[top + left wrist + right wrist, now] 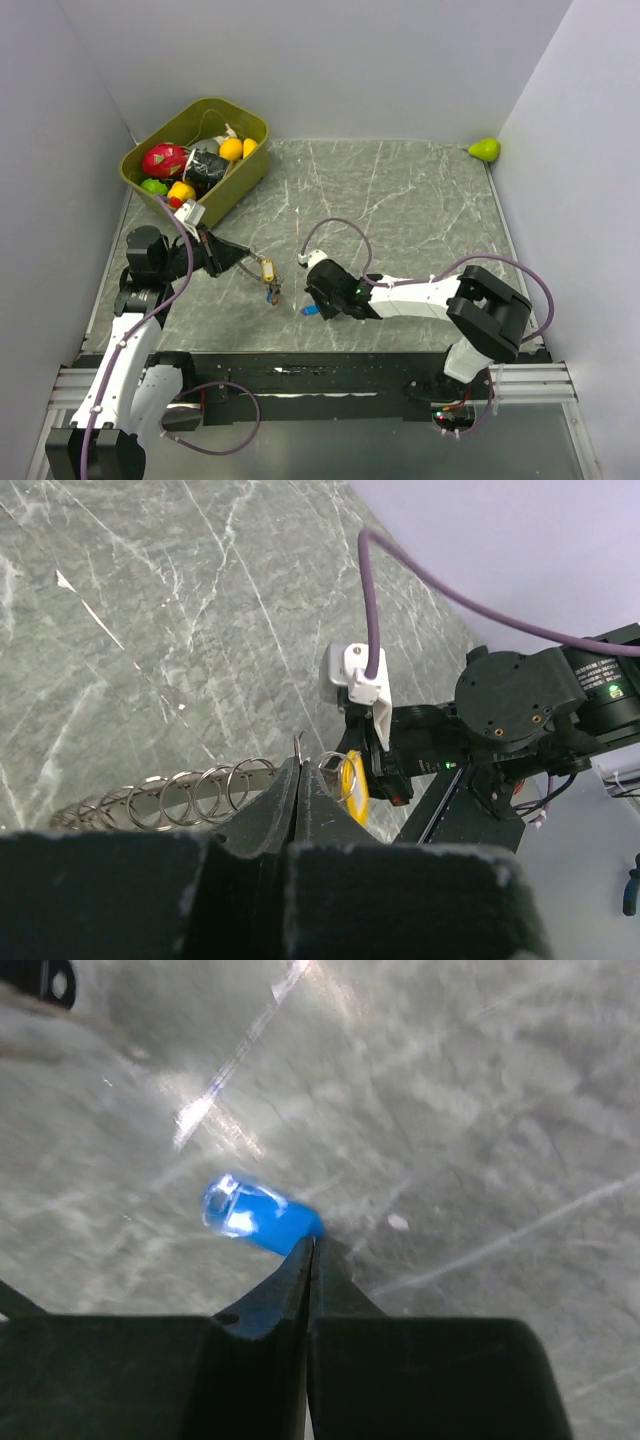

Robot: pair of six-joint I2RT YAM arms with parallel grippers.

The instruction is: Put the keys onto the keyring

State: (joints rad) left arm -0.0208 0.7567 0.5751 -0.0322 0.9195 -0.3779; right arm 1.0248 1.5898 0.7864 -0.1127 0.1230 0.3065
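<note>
A: Count?
B: Three keys I can make out, one keyring (200, 792). The yellow key (352, 780) hangs on the ring, with the left gripper (297, 775) clamped on the ring. The right gripper (312, 1245) is shut beside the blue key (255, 1215), low at the table (420, 200).
A: Edges?
B: Both are near the front edge. The bin (235, 185) sits far-left.

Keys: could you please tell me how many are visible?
3: a yellow key on the keyring in the left tool, a reddish key just below, a blue key by the right tool. Others may be hidden.
</note>
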